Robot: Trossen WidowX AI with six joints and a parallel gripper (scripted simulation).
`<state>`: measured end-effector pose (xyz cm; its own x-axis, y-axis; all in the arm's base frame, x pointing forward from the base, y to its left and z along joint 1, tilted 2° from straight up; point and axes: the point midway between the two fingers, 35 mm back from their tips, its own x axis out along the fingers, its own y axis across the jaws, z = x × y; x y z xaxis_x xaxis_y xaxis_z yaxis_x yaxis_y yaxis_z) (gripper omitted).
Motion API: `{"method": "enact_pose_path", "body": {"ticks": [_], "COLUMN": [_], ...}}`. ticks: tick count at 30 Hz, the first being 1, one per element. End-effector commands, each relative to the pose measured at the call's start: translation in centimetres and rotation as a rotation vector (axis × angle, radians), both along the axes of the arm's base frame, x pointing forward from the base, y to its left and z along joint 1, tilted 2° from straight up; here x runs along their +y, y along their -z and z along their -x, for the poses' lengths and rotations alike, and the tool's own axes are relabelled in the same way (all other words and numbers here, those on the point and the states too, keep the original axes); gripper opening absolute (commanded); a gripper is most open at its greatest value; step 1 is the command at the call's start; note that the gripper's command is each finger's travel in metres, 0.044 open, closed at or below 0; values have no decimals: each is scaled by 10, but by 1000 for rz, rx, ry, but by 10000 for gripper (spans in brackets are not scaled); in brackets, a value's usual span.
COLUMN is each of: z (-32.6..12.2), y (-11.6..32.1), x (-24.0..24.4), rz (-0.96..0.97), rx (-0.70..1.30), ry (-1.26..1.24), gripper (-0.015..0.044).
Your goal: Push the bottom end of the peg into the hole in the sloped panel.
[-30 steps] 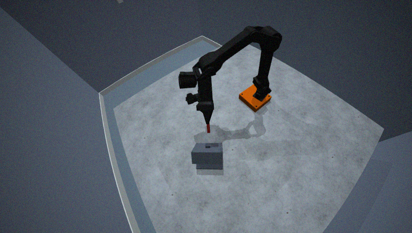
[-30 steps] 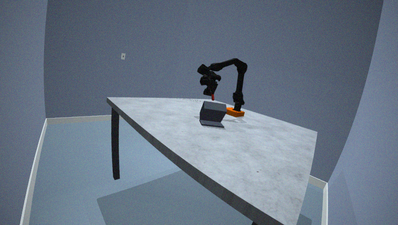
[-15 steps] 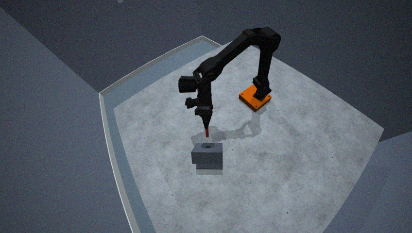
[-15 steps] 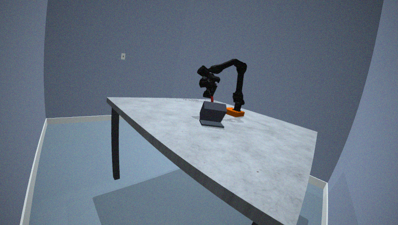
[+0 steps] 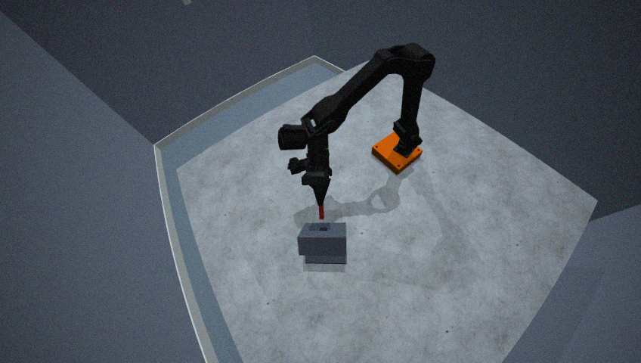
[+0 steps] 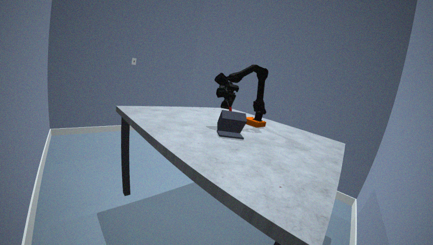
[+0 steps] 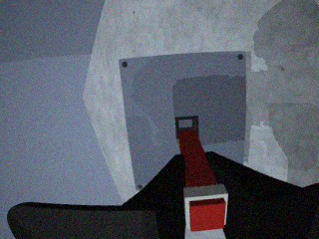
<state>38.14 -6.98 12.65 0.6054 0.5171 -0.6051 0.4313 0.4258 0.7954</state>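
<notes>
My gripper (image 5: 320, 205) (image 6: 229, 106) (image 7: 193, 161) is shut on the red peg (image 5: 320, 212) (image 6: 230, 108) (image 7: 197, 166), which has flat sides and points down out of the fingers. The blue-grey sloped panel block (image 5: 321, 246) (image 6: 232, 122) (image 7: 150, 100) stands just below. Its dark-rimmed square hole (image 5: 323, 228) (image 7: 185, 123) shows in its upper face. In the top view a small gap separates the peg's lower end from the hole. In the wrist view that end overlaps the hole's near rim, with sides roughly lined up. The hole is hidden in the exterior view.
The orange base (image 5: 382, 148) (image 6: 256, 122) of the arm stands behind the block, to its right in the top and exterior views. The block sits on a thin foot plate (image 6: 230, 135) on the grey table (image 5: 404, 278) (image 6: 288, 170). Dark screw heads mark the panel's corners.
</notes>
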Motion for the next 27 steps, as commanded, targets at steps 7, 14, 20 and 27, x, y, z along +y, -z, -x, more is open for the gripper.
{"method": "enact_pose_path", "body": {"ticks": [7,14,20,27], "z": [-1,-7,-11,-14], "y": [6,10,14,20], "x": [3,7,12,15], "rz": [-16,-17,-17,-18], "rx": [9,8,7,7], "ry": [4,4,4,4], "gripper": [0,0,0,0]}}
